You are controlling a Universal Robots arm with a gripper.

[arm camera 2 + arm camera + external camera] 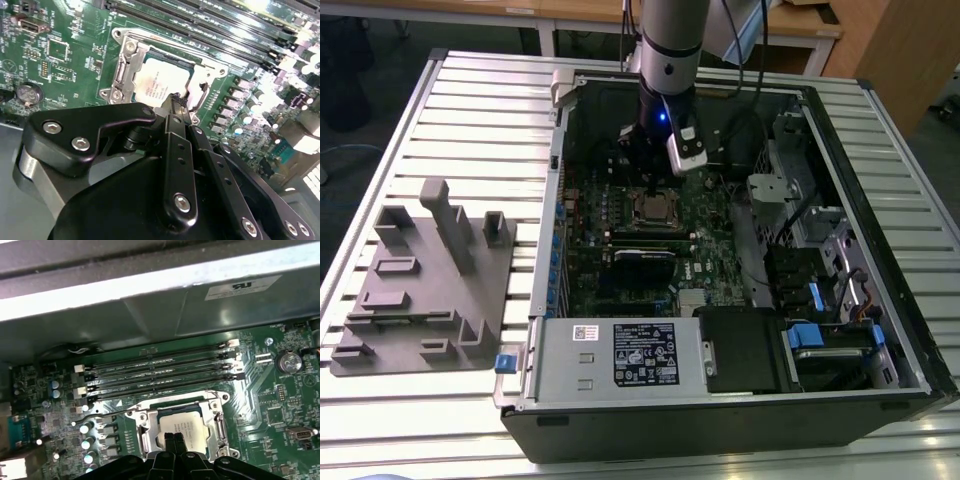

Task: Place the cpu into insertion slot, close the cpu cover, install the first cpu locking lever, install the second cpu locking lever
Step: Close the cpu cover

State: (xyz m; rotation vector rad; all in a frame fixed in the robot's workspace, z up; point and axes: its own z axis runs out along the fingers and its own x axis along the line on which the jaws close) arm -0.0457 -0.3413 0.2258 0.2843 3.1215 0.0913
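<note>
Gripper (pixel 176 105) is pressing its fingers together, holding nothing, tip just beside cpu cover (pixel 125 65) | cpu (pixel 167 82) is lying in insertion slot (pixel 172 57) | best pushing lever (pixel 97 409) down slowly.

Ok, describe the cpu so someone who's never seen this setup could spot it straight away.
Look inside the open computer case, at its green circuit board. Near the board's middle, next to the long black memory slots, lies the cpu: a small flat square with a dull silvery top, ringed by the silvery cpu cover.
</note>
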